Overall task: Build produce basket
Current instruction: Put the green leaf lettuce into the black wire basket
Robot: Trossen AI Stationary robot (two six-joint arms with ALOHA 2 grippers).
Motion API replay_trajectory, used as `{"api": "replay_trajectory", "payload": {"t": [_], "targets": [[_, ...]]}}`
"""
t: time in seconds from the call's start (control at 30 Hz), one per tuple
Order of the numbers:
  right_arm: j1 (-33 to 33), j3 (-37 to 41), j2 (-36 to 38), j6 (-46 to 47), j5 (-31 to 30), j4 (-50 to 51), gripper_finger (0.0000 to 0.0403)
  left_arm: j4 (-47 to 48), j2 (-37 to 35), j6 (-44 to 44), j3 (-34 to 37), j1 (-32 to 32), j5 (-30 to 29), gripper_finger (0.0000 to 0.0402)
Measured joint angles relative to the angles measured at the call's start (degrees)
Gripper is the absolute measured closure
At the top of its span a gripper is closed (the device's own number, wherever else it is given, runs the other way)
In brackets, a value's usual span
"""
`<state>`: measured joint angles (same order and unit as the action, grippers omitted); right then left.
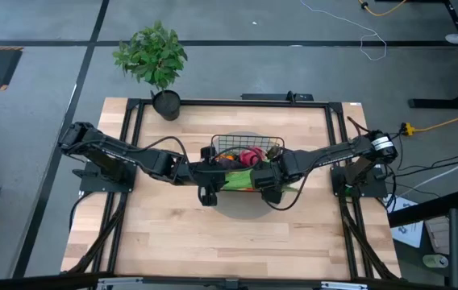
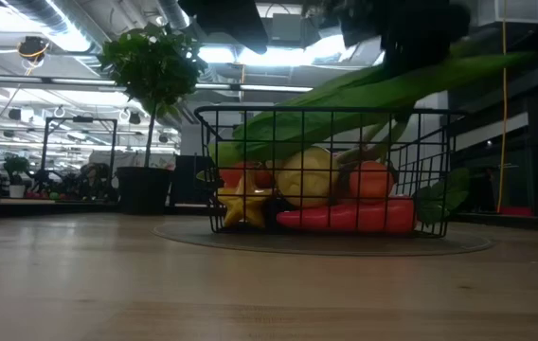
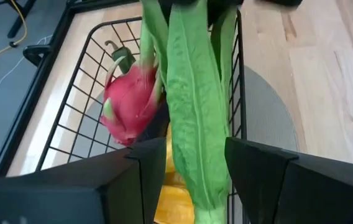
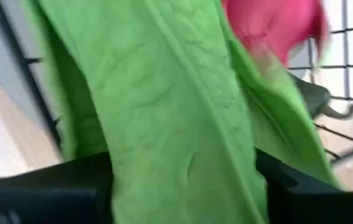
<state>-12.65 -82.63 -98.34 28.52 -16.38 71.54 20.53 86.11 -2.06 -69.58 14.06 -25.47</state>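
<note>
Right gripper: The right gripper [image 4: 186, 180] is clenched on the long green stalk bundle [image 4: 164, 112]; its two dark fingers press the leaf from either side in the right wrist view. In the high view it sits at the basket's near right corner [image 1: 267, 185].
Left gripper: The left gripper [image 3: 186, 171] hovers above the same bundle, its dark fingers part open and clear of it. In the high view it is at the basket's near left corner [image 1: 206, 187].
Bundle: Held slantwise in the low view [image 2: 383, 90], left end already down inside the basket, right end high, leaves drooping over the rim.
Basket: The black wire basket [image 1: 249, 147] stands on a round grey mat [image 2: 326, 242] at the middle of the table, slightly toward the far edge.
Already inside: A pink dragon fruit [image 3: 130, 106], a yellow fruit [image 2: 307, 178], a star-shaped yellow fruit [image 2: 241, 208], a tangerine [image 2: 371, 180] and a long red piece [image 2: 345, 218].
Bystander: A leafy potted plant [image 1: 155, 60] stands at the far left corner, well apart.
Risks: The bundle looks about as long as the basket is wide, so a tilted lowering would likely leave one end hung on the rim. Soft leaves may catch in the mesh. If the right gripper lets go too early, the bundle could tip out over the near side. Pressing down could crowd the piled fruit or shift the light basket on its mat.
</note>
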Motion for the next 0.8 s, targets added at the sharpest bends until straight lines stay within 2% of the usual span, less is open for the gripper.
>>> {"api": "replay_trajectory", "payload": {"t": [0.17, 0.3, 0.6, 0.8], "targets": [[-1.56, -7.22, 0.0, 1.2, -0.28, 5.75, 0.0229, 1.08, 0.0, -0.3, 0.0, -0.07, -0.03, 0.0248], [-2.22, -11.87, 0.02, 0.94, -2.86, 6.19, 0.0229, 1.07, 0.0, -0.34, 0.0, -0.07, -0.05, 0.0248], [-2.22, -19.14, 0.02, -1.19, -2.85, 9.93, 0.0229, 1.42, 0.0, -0.36, 0.0, -0.07, -0.05, 0.0248], [-2.22, -23.09, 0.02, -0.25, -6.04, 10.42, 0.0229, 1.45, 0.0, -0.36, 0.0, -0.04, -0.04, 0.0248]]}}
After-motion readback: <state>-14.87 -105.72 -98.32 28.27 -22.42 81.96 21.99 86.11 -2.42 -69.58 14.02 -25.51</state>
